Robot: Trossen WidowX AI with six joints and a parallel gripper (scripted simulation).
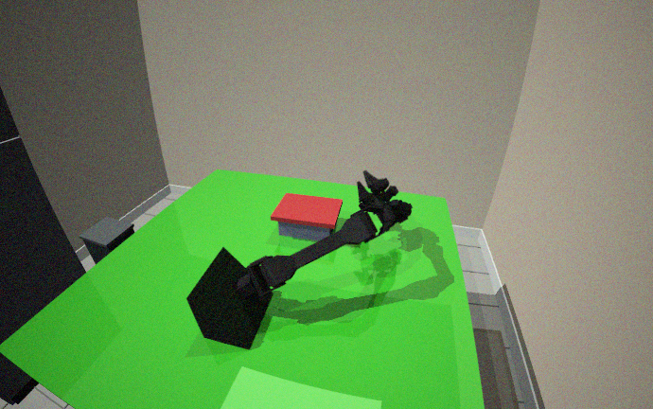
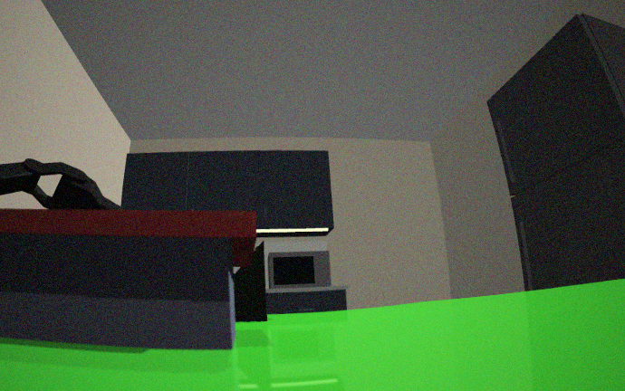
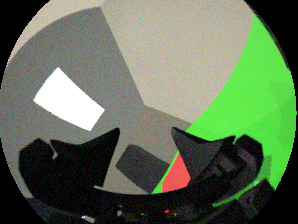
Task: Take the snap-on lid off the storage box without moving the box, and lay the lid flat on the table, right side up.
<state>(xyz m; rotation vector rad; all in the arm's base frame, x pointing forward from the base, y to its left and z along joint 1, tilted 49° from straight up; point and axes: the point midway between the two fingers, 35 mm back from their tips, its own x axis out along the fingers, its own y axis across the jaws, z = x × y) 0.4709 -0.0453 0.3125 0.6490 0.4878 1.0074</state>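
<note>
The red lid (image 1: 308, 208) (image 2: 138, 223) (image 3: 176, 176) sits flat on top of the blue-grey storage box (image 1: 304, 231) (image 2: 115, 318), which stands on the green table (image 1: 385, 346) (image 2: 437, 349) (image 3: 240, 85). My gripper (image 1: 361, 177) (image 3: 145, 129) is open, with nothing between its fingertips. In the top view it is raised above the table, to the right of the box and apart from the lid. In the wrist view a corner of the lid shows beside the right finger. The gripper's fingers cannot be made out in the exterior view.
The black arm base (image 1: 228, 303) stands on the table in front of the box, and the forearm (image 1: 323, 248) passes just right of the box. A pale green patch (image 1: 298, 392) lies at the table's near edge. A grey-topped cabinet (image 1: 107, 230) stands beyond the left edge.
</note>
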